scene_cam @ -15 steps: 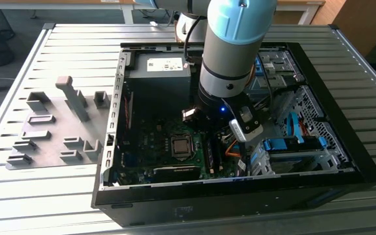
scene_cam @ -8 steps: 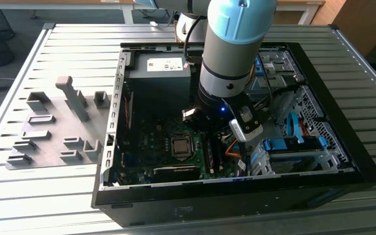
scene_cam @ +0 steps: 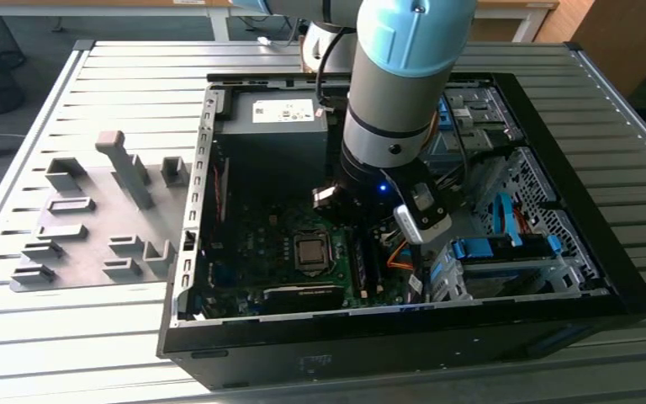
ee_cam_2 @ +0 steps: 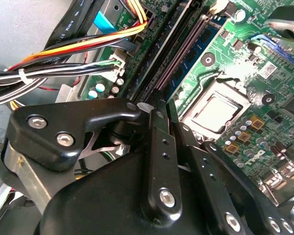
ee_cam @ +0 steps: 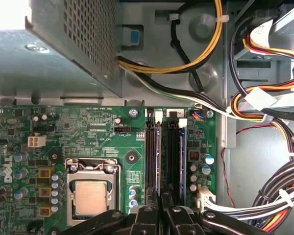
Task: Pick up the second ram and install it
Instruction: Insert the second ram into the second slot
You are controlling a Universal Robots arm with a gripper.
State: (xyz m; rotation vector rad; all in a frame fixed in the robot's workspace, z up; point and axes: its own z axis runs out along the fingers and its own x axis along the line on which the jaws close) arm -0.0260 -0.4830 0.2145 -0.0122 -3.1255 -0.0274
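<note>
Just beyond the hand (ee_cam: 161, 208), the second ram (ee_cam: 182, 161) upright in its slot.

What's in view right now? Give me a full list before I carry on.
Computer case: one, black, open on the slatted table.
Motherboard: one, green, inside the case.
Processor socket: one, silver, on the motherboard.
Memory slots: black, beside the socket.
Second ram: one, blue-green, standing in a slot.
Power supply: one, grey, in the case.
Cables: bundle, black, yellow, orange.
Fixture blocks: several, grey, on the exterior view's left.
Arm: grey and light blue.
Hand: black, over the slots.
</note>
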